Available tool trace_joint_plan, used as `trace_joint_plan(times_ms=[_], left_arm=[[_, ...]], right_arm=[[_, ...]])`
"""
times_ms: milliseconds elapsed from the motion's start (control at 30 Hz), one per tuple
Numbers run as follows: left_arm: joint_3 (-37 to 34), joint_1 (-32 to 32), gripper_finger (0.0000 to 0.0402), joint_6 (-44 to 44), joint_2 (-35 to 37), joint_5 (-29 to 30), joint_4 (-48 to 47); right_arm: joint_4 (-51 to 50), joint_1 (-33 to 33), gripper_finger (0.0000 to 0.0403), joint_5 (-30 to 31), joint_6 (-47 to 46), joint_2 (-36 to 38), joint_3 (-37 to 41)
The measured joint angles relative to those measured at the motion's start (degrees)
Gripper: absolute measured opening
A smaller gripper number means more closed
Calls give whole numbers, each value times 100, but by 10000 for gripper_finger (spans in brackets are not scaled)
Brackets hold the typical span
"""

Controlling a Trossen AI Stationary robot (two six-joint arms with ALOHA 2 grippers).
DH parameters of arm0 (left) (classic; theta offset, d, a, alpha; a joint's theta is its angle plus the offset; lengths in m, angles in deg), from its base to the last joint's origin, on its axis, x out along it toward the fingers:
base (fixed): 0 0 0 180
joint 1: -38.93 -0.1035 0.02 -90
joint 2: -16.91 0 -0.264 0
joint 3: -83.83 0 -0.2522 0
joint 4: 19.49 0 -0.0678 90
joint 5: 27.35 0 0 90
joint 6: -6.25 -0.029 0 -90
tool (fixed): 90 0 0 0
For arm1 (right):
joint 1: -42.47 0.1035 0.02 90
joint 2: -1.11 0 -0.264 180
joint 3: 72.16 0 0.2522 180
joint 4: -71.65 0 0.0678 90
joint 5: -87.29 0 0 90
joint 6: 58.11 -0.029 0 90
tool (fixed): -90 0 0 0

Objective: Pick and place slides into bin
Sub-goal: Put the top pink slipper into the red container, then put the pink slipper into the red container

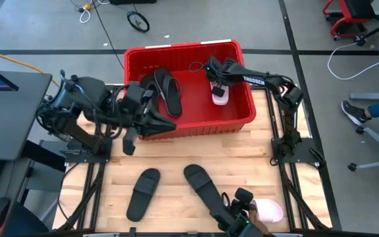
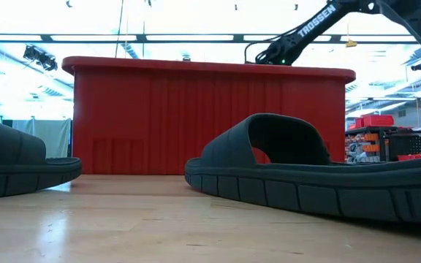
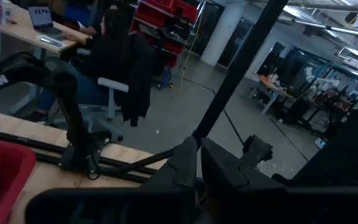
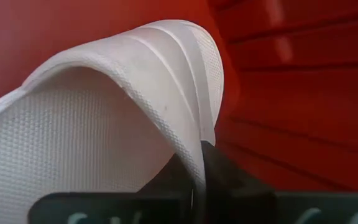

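Observation:
The red bin (image 1: 188, 125) stands at the table's far middle and fills the low view (image 2: 210, 120). My right gripper (image 1: 217, 80) reaches into it from the right, shut on a pale pink slide (image 1: 220, 96). A black slide (image 1: 170, 92) lies in the bin, with another dark one (image 1: 149, 81) partly under my left arm. My left gripper (image 1: 168, 124) is shut and empty over the bin's near left wall. Two black slides (image 1: 143, 193) (image 1: 202, 188) lie sole-down on the near table. A second pink slide (image 1: 269, 211) lies at the near edge. My right gripper pinches the pink slide's wide strap at its ridged edge (image 4: 197, 146) between its two fingers. In the high view the fingers come from the table's right, slanting down into the bin. Whether the slide rests on the bin floor, I cannot tell.
A dark device (image 1: 239, 209) sits at the near edge beside the second pink slide. The two black slides loom close in the low view (image 2: 305, 172) (image 2: 20, 161). Bare wood lies between the bin and these slides. A person sits on a chair (image 3: 114, 68) beyond the table.

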Motion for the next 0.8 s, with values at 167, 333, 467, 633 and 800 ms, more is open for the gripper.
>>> trace_joint_plan(times_ms=[167,333,467,633,800], left_arm=[[-4,0,25,5,-7,-4,-325],[-5,0,13,152,-9,-2,-629],[-9,0,9,155,-9,7,-633],[-9,0,14,160,-13,349,-632],[-8,0,19,160,-63,733,-628]], right_arm=[[-26,-33,65,26,22,-75,1],[-25,-66,118,29,95,7,1],[-35,-107,151,199,81,23,1],[-361,28,158,414,-87,253,3],[-600,289,151,436,49,882,1]])
